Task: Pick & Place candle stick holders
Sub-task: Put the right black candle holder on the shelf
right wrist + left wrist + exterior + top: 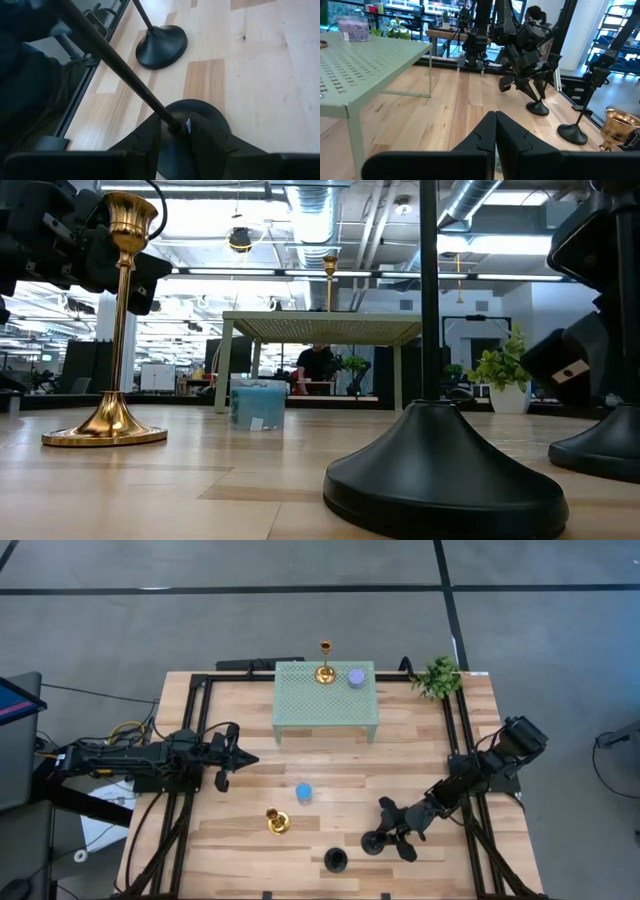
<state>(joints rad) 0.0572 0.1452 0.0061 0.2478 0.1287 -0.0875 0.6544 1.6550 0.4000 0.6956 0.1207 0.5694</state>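
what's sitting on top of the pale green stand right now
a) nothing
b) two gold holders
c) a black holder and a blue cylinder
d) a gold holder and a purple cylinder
d: the high view shows a gold holder and the purple cylinder side by side on the green stand.

Two gold holders (277, 822) (324, 670), two black holders (335, 859) (373, 841), one blue (304, 793), one purple (356, 678).

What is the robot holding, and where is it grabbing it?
The right gripper grips a black candle stick holder low on its slim stem. The left gripper holds nothing.
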